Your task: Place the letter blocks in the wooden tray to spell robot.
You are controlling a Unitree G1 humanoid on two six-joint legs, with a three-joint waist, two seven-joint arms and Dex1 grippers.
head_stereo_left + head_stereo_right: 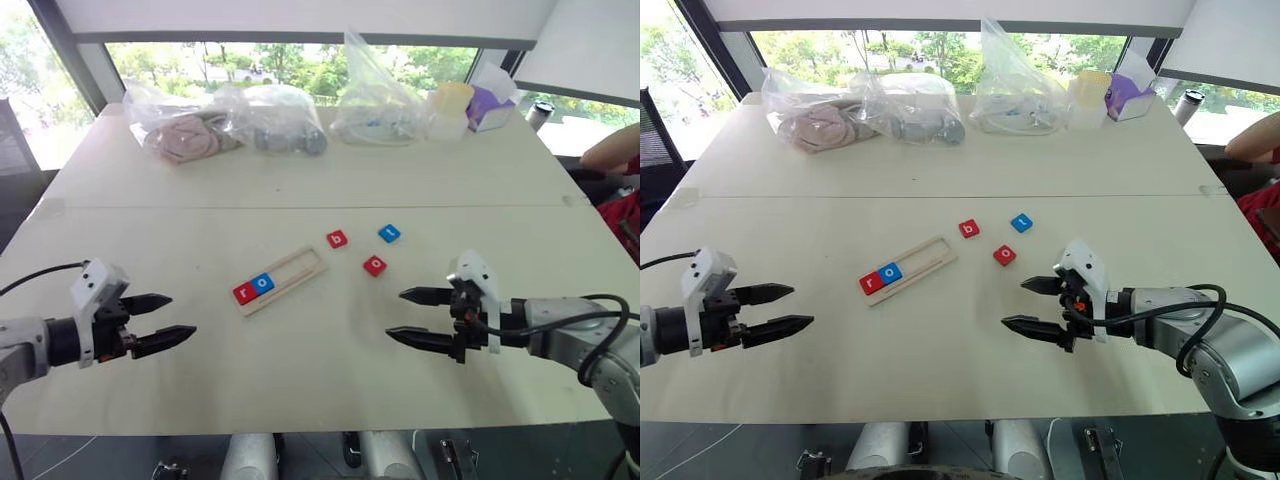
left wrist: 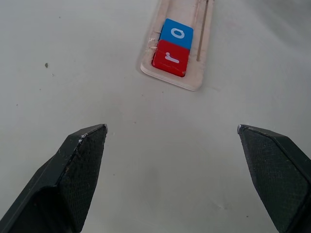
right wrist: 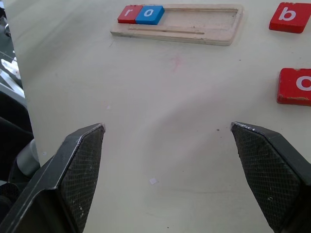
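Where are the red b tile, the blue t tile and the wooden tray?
red b tile (image 1: 338, 239), left eye view, its lettered top.
blue t tile (image 1: 389, 233), left eye view, its lettered top.
wooden tray (image 1: 303, 266), left eye view, bare floor of its empty end.

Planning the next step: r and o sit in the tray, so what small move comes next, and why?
Probably send the open right gripper toward the red b block. The wooden tray holds r and o only; b lies loose nearer that arm.
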